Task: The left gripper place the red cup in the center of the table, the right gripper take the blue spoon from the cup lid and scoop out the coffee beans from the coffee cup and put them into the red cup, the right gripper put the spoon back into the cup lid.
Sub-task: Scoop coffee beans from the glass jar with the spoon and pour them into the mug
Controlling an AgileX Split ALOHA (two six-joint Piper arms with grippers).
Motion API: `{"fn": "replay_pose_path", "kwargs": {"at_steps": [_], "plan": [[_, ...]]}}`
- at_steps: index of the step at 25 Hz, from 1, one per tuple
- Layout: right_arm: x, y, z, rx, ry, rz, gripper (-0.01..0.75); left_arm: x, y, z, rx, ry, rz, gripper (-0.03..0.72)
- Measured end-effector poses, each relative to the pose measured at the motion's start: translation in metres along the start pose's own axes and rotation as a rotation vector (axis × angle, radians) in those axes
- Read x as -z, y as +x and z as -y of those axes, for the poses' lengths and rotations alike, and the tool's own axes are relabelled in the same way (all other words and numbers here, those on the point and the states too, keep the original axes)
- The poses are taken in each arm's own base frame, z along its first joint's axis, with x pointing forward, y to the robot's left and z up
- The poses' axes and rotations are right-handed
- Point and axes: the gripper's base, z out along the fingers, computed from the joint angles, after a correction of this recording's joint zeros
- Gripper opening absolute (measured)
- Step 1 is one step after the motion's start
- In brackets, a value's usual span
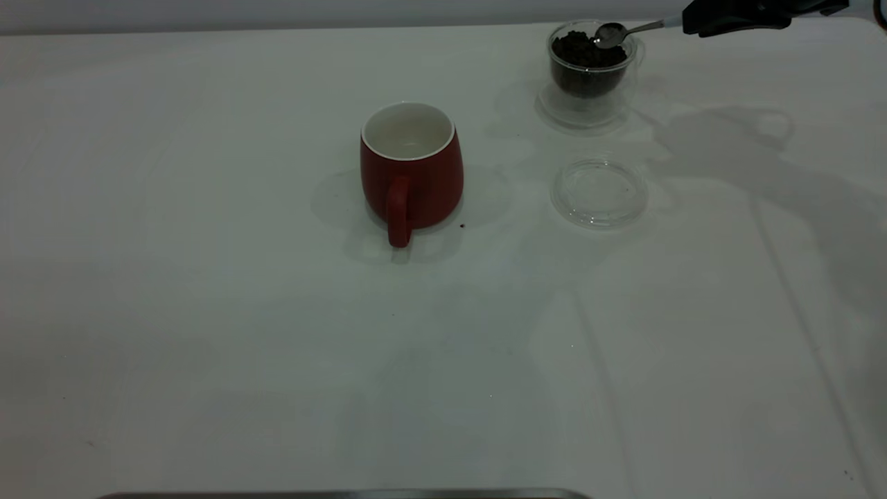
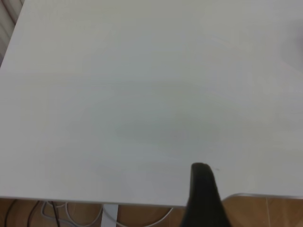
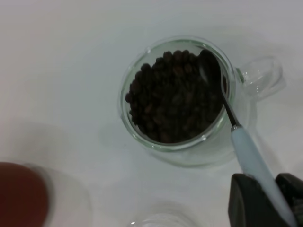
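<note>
While the red cup [image 1: 411,168] stands upright near the middle of the table [image 1: 208,312], its handle turned toward the near edge and its white inside bare, the work is going on at the far right. There the right gripper [image 1: 734,17] reaches in from the right edge with its jaws closed on the pale handle of the blue spoon [image 1: 627,31]. The spoon lies nearly level, its long axis running left to right, the steel bowl pointing left and poised over the right side of the coffee cup [image 1: 590,69], at the top of the coffee beans [image 1: 585,52]. From the right wrist view the bowl [image 3: 210,71] looks to sit just inside the glass rim, at the edge of the heap [image 3: 173,97]; I would say it is held shallow so it can dig in for a scoop. The cup lid [image 1: 599,192] lies flat, nearer than the glass cup and to the right of the mug, left bare for the spoon's return. One dark speck [image 1: 462,224] lies by the mug's base. The left gripper [image 2: 203,198] is away from all this, over bare table near its edge; I cannot tell how its jaws stand.
</note>
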Motion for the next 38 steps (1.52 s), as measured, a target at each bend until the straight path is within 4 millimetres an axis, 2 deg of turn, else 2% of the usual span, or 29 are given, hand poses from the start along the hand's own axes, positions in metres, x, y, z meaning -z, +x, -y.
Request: {"fn": "replay_pose_path", "kwargs": {"at_steps": [11, 26, 38], "plan": [[-0.007, 0.005, -0.017, 0.005, 0.001, -0.044, 0.114, 0.000, 0.000, 0.000, 0.000, 0.000, 0.000, 0.586], [-0.007, 0.007, -0.022, -0.140, -0.037, -0.070, 0.114, 0.000, 0.000, 0.000, 0.004, 0.000, 0.000, 0.586], [0.003, 0.006, -0.004, -0.242, -0.096, -0.078, 0.114, 0.000, 0.000, 0.000, 0.003, 0.000, 0.000, 0.586]]}}
